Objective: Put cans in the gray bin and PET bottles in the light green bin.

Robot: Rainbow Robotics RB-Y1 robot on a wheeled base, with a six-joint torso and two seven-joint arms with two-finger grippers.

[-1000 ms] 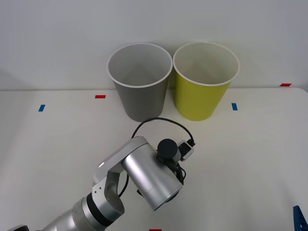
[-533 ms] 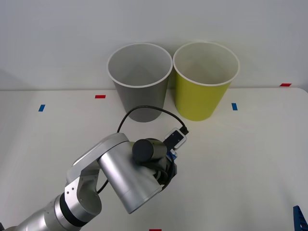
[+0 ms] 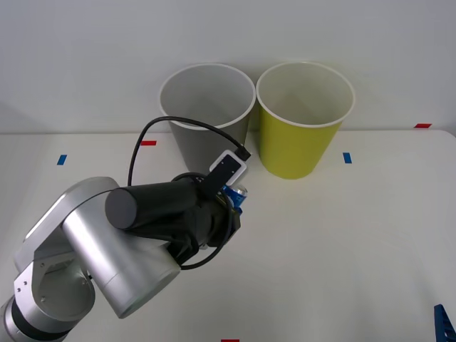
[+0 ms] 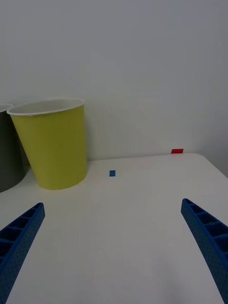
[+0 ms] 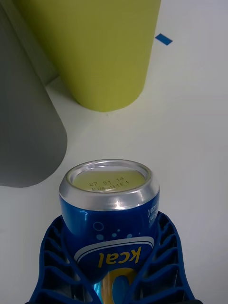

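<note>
Since the can [image 5: 110, 209] belongs in the gray bin [image 3: 207, 120], I have the left pincer [image 5: 111, 266] clamped around it, just short of that bin; right pincer [image 4: 114, 247] open, idle above the worktop [image 3: 356, 235].

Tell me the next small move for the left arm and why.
Probably lift the can up and forward over the gray bin: the left gripper is shut on it, low in front of that bin, below its rim.

The can [image 5: 110, 216] is largely hidden behind the left arm [image 3: 142, 228] in the front view
</note>
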